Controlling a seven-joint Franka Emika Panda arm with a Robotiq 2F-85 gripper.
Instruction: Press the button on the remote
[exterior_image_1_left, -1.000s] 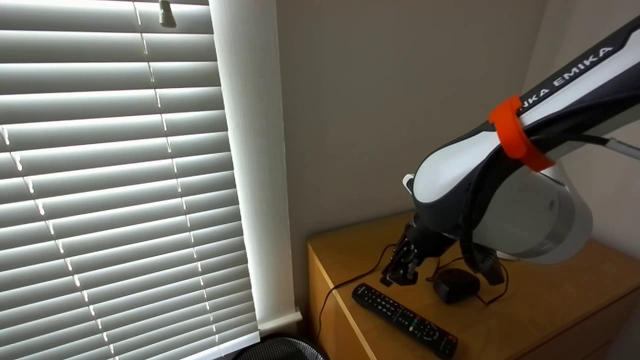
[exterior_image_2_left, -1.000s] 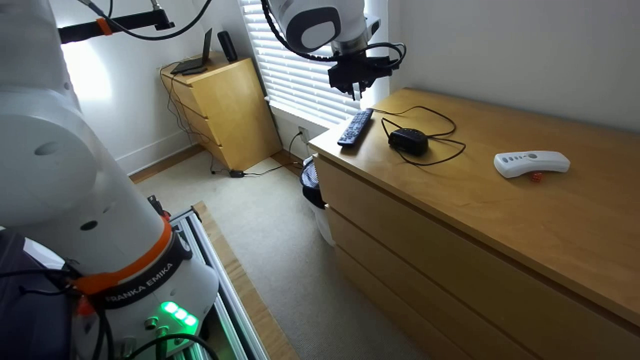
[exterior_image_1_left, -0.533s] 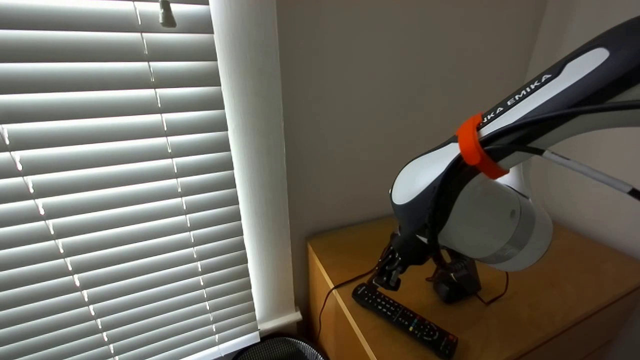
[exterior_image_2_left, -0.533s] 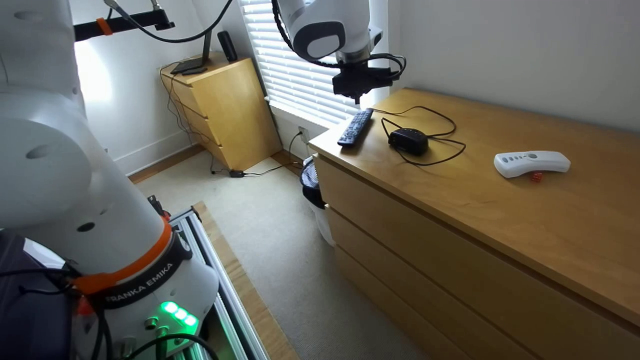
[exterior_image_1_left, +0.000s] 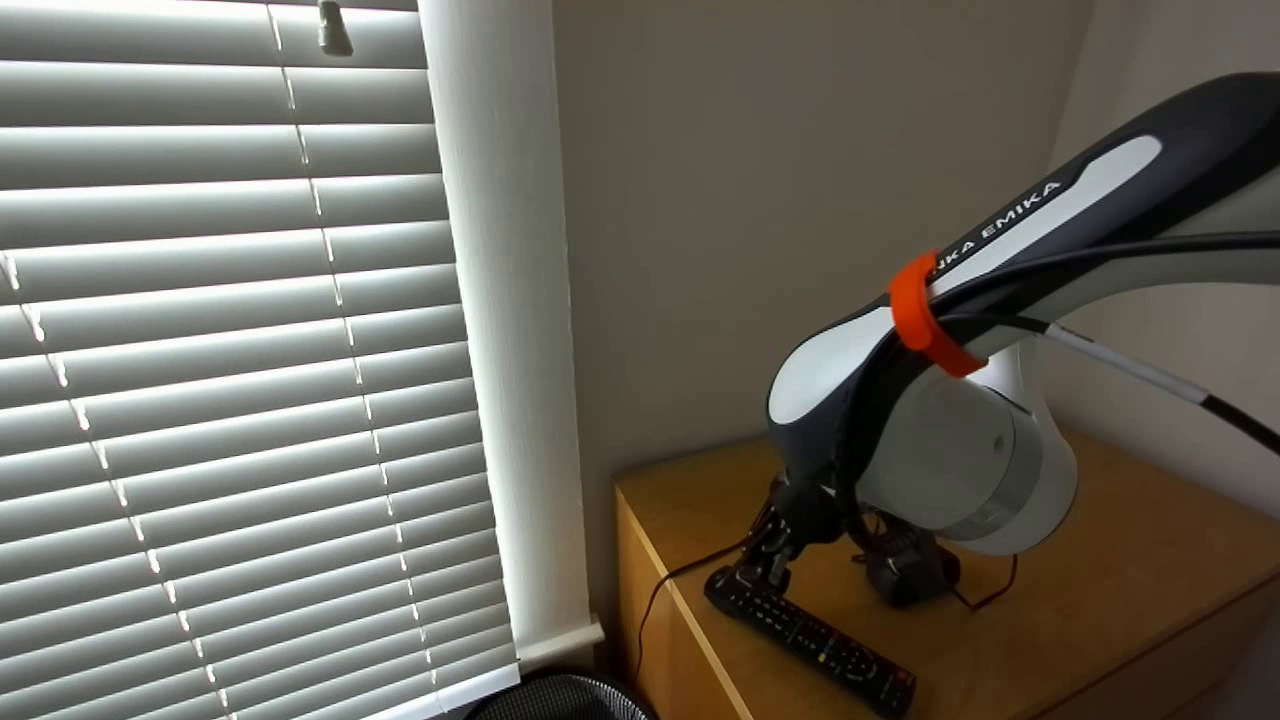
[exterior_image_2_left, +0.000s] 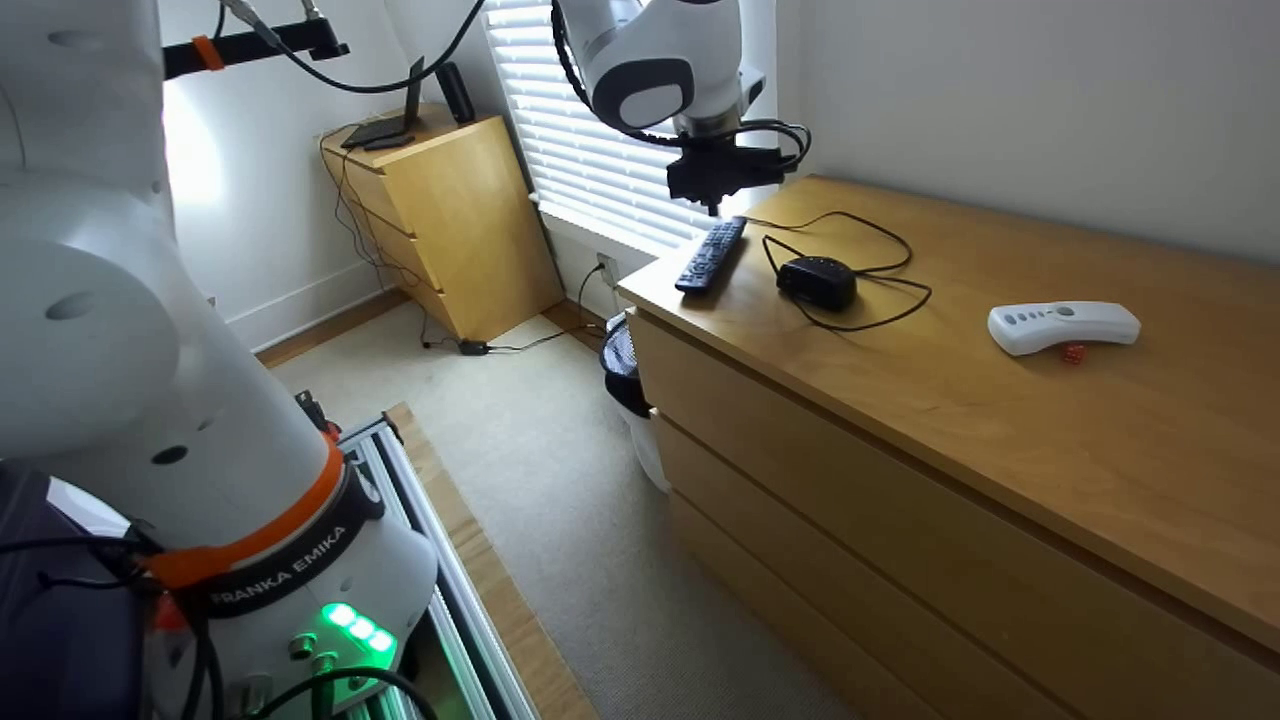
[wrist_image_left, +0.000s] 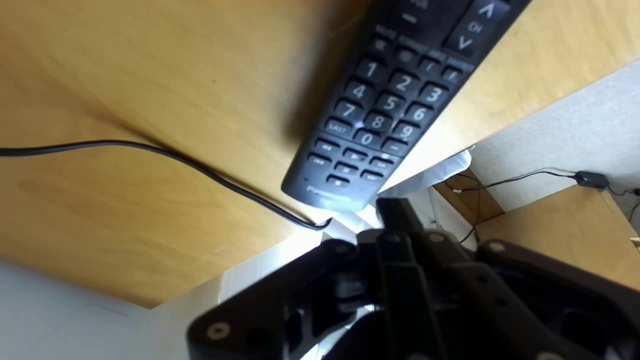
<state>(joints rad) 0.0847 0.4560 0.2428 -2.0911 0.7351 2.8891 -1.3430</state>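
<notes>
The remote is a long black bar with rows of small buttons. It lies on the wooden dresser top in both exterior views (exterior_image_1_left: 815, 640) (exterior_image_2_left: 712, 255). In the wrist view the remote (wrist_image_left: 382, 100) shows its number keys, with its branded end nearest my fingers. My gripper (wrist_image_left: 397, 212) has its fingers together with nothing seen between them. In both exterior views the gripper (exterior_image_1_left: 765, 578) (exterior_image_2_left: 713, 208) points down at the remote's far end near the window. I cannot tell whether the fingertips touch the remote.
A rounded black corded object (exterior_image_2_left: 818, 282) sits beside the remote, its cable (wrist_image_left: 200, 167) running past the remote's end. A white handset (exterior_image_2_left: 1065, 325) and a red die (exterior_image_2_left: 1072, 354) lie farther along the dresser. A bin (exterior_image_1_left: 565, 698) stands below the dresser's edge.
My gripper has moved down and over to the remote's far end, and its fingers have closed from slightly apart. The remote and the other objects have not moved.
</notes>
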